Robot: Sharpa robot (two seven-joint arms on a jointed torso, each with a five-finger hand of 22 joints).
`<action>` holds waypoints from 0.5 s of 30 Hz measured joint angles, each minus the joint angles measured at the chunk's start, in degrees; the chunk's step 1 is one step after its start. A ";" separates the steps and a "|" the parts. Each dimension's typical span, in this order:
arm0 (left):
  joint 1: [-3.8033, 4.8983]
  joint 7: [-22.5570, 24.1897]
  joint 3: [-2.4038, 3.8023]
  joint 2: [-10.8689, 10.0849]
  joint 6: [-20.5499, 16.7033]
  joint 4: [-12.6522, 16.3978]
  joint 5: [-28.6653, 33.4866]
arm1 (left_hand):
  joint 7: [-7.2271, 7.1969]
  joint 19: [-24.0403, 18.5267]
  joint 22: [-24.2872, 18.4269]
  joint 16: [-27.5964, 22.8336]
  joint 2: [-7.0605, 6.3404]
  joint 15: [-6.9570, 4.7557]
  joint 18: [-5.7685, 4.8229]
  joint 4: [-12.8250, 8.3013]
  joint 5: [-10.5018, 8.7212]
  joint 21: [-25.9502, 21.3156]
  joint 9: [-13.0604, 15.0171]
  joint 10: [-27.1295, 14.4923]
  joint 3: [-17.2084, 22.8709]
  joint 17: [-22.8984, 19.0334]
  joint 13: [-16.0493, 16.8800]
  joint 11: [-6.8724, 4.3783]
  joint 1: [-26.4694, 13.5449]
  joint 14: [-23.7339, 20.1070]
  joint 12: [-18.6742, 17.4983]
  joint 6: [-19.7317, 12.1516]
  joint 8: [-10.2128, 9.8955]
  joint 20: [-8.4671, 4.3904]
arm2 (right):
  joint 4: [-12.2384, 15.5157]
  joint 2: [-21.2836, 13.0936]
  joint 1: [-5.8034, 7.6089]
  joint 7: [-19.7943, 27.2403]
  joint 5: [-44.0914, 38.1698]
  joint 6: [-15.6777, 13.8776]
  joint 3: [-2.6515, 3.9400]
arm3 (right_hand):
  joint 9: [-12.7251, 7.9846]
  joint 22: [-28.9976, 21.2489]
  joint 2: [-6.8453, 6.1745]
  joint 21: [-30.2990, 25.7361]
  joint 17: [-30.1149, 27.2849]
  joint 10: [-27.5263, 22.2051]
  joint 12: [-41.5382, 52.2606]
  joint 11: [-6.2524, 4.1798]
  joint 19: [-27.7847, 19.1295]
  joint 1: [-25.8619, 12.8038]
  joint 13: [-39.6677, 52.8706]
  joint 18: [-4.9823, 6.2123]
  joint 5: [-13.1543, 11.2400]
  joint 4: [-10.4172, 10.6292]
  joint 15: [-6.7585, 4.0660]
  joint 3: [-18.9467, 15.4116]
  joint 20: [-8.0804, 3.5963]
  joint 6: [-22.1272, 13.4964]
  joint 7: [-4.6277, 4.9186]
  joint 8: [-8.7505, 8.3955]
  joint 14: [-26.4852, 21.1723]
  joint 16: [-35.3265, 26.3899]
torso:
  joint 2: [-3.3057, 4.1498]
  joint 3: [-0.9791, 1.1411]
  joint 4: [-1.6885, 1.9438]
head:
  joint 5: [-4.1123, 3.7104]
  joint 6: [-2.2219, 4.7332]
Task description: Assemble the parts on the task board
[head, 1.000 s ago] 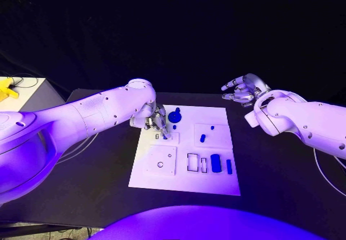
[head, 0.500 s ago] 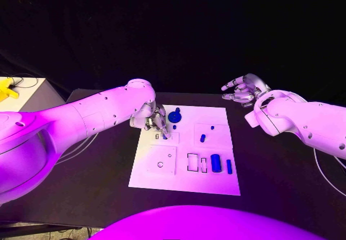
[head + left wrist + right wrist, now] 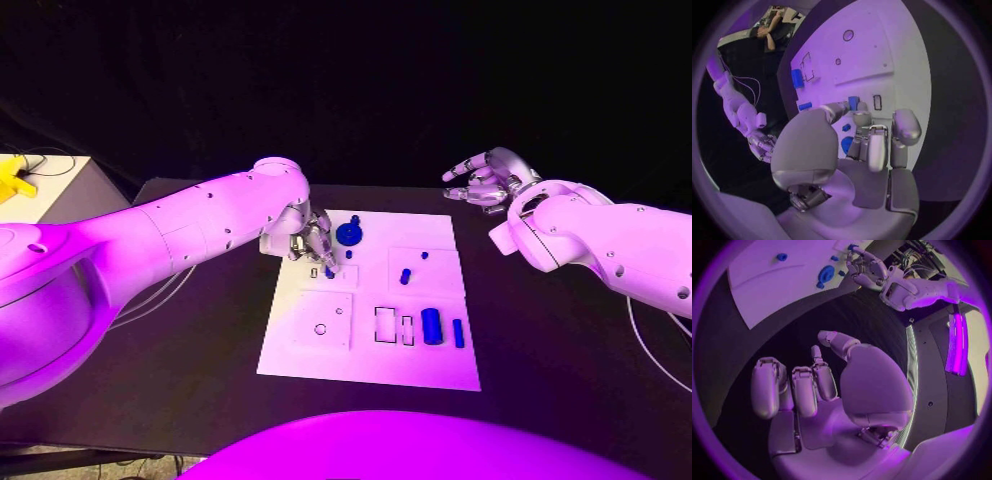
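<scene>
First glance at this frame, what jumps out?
The white task board in the middle of the black table, dotted with small blue parts. The left hand is down at the board's far left corner beside a round blue part. The right hand hovers beyond the board's far right corner, fingers apart, holding nothing.

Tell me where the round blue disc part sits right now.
In the head view the round blue disc sits at the far end of the task board, just right of the left hand.
</scene>
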 measured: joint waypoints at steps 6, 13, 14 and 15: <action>0.07 0.05 0.07 -0.03 -0.57 0.15 0.39 | 0.29 0.00 0.19 0.00 0.79 0.00 0.00 0.47 1.03 0.00 0.54 0.00 0.47 0.00 0.07 0.01 -0.80 0.00 0.00 0.12 0.38 0.00 | 0.00 0.01 -0.02 -0.01 0.00 0.05 0.00 | 0.00 0.00 0.00 0.00 0.00 0.00 0.00 0.00 0.00 0.00 0.00 0.00 0.00 0.00 0.00 0.00 0.00 0.00 0.00 0.23 0.00 0.00 | -0.01 0.00 0.02 | 0.00 0.00; -0.03 0.09 -0.01 -0.02 -1.37 0.19 0.96 | -0.04 0.13 0.99 0.00 0.35 0.00 -0.01 0.48 4.99 0.59 2.68 0.64 0.48 0.00 0.82 -0.05 -3.34 0.00 0.28 0.45 1.58 0.13 | -0.01 0.02 -0.04 -0.02 0.00 0.15 0.00 | 0.00 -0.01 0.00 0.00 0.00 0.00 0.00 0.00 0.00 0.00 -0.01 0.00 0.00 0.00 0.00 0.00 0.00 0.00 0.00 0.23 0.00 0.00 | -0.02 -0.02 0.02 | 0.01 0.00; -0.04 0.08 -0.02 -0.02 -1.51 0.20 1.09 | -0.04 0.23 1.03 0.00 0.26 0.00 -0.01 0.54 5.33 0.59 2.75 0.73 0.55 0.00 0.92 -0.14 -3.44 0.00 0.28 0.45 1.65 0.22 | -0.01 0.02 -0.04 -0.02 0.00 0.17 0.00 | 0.00 -0.01 0.00 0.00 0.00 0.00 0.00 0.00 0.00 0.00 -0.01 0.00 0.00 0.00 0.00 0.00 0.00 0.00 0.00 0.23 0.00 0.00 | -0.02 -0.02 0.02 | 0.01 0.00; -0.05 0.08 -0.03 -0.03 -1.59 0.22 1.17 | -0.06 0.22 1.17 0.00 0.07 0.00 -0.01 0.54 5.71 0.85 2.83 0.84 0.55 0.00 1.10 -0.25 -3.63 0.00 0.49 0.47 1.90 0.22 | -0.01 0.02 -0.05 -0.03 -0.01 0.18 0.00 | 0.00 -0.01 0.00 0.00 0.00 0.00 0.00 0.00 0.00 0.00 -0.01 0.00 0.00 0.00 0.00 0.00 0.00 0.00 0.00 0.23 0.00 0.00 | -0.02 -0.02 0.02 | 0.01 0.00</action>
